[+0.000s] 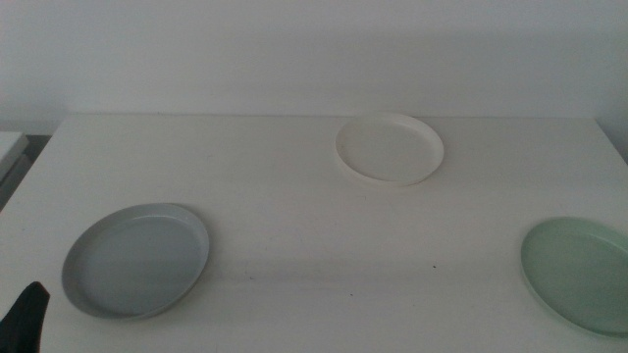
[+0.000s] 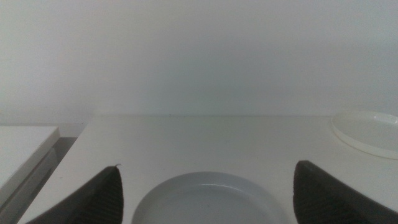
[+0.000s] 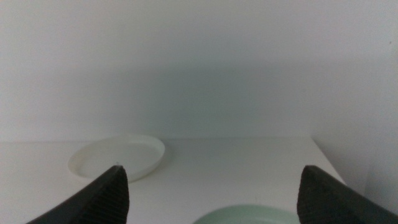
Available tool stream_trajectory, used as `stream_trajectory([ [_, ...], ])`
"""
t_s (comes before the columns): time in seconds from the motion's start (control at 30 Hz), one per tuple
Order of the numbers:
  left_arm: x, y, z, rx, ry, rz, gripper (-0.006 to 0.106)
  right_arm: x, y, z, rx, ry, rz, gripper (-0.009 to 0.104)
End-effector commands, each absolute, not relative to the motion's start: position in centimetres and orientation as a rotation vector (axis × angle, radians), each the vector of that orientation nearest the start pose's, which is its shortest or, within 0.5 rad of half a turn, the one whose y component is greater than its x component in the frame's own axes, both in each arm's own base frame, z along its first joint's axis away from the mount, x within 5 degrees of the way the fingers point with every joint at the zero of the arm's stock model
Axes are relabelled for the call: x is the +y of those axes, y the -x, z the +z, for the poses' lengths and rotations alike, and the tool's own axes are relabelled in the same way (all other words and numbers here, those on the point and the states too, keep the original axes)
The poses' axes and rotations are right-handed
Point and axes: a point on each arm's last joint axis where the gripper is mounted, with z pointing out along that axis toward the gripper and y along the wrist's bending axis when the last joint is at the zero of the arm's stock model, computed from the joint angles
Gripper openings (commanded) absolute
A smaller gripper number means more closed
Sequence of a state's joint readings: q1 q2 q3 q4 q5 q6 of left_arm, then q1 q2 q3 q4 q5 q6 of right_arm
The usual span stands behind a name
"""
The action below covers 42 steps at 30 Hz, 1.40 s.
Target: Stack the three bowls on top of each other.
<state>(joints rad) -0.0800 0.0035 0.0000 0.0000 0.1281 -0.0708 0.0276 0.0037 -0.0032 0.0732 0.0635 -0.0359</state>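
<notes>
Waiting wide open, the left gripper faces the grey bowl; the right gripper, equally wide, faces the green bowl. Those low rims risk slipping from a shallow pinch.

A white desk stands against a plain pale wall in dim, even light; a second white surface sits beside it

Three bowls lie on the table, all apart from one another — none stacked. One bowl sits at the near left, a second bowl lies farther back and a little right of centre, and a third bowl sits at the near right, partly cut off by the picture's edge. The left gripper hangs just before the near-left bowl; the right gripper hangs before the near-right one — neither touching.
</notes>
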Motion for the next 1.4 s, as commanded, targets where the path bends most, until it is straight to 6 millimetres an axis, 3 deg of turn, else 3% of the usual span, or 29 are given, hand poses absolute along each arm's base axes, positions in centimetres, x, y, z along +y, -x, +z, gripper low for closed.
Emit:
stream_trajectory([
  [0.0, -0.5, -5.6, 20.3, 1.600, -0.002, -0.122, 0.094, 0.2, -5.6, 20.6, 1.568, 0.008, 0.048, 0.093],
  [0.07, -0.5, -5.6, 20.3, 1.600, -0.002, -0.122, 0.094, 0.3, -5.6, 20.5, 1.616, 0.012, 0.050, 0.093],
  [0.2, -0.5, -5.6, 20.3, 1.600, -0.002, -0.122, 0.094, 0.3, -5.7, 24.1, 1.637, -0.049, 0.120, 0.093],
  [0.43, -0.5, -5.6, 20.3, 1.600, -0.002, -0.122, 0.094, 0.8, -8.1, 31.0, 2.110, -0.050, 0.153, 0.093],
  [0.5, -0.5, -5.6, 20.3, 1.600, -0.002, -0.122, 0.094, 0.9, -8.6, 32.9, 2.167, -0.044, 0.154, 0.093],
  [0.63, -0.5, -5.6, 20.3, 1.600, -0.002, -0.122, 0.094, 1.0, -9.6, 34.8, 2.226, -0.053, 0.167, 0.093],
  [1.1, -0.5, -5.6, 20.3, 1.600, -0.002, -0.122, 0.094, 2.1, -11.5, 34.3, 2.320, -0.093, 0.340, 0.093],
  [1.37, -0.5, -5.6, 20.3, 1.600, -0.002, -0.122, 0.094, 1.7, -13.6, 33.4, 2.418, -0.144, 0.271, 0.093],
])
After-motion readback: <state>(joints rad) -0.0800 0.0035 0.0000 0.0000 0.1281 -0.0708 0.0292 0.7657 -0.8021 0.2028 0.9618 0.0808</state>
